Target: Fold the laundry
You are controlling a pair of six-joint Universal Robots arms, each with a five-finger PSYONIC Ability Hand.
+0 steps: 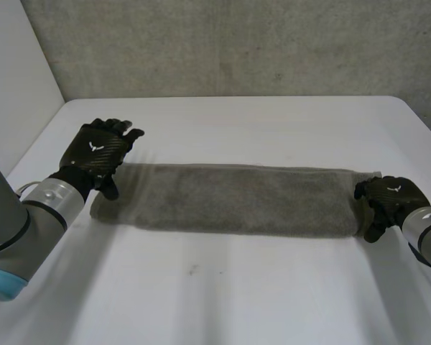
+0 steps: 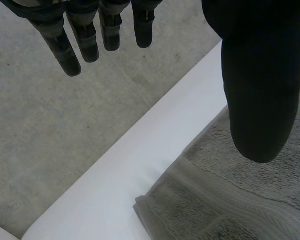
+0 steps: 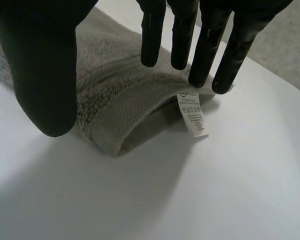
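Left robot hand [image 1: 97,147] & right robot hand [image 1: 388,195] both open over grey towel [image 1: 230,198] ends: soft, limp, light, so you'd pinch all layers at corners.

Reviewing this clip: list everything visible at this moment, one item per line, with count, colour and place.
towel: one, grey, folded into a long strip lying across the table, between the two hands
label: one, white with print, sticking out of the towel's end at the right hand's fingertips
table: one, white, under everything
back wall: one, grey concrete, behind the table
side wall: one, white, beside the table on the robot's left
left hand: one, black, open, over the towel's left end
right hand: one, black, open, fingers straight at the towel's right end
arms: two, grey, left arm and right arm at the near side
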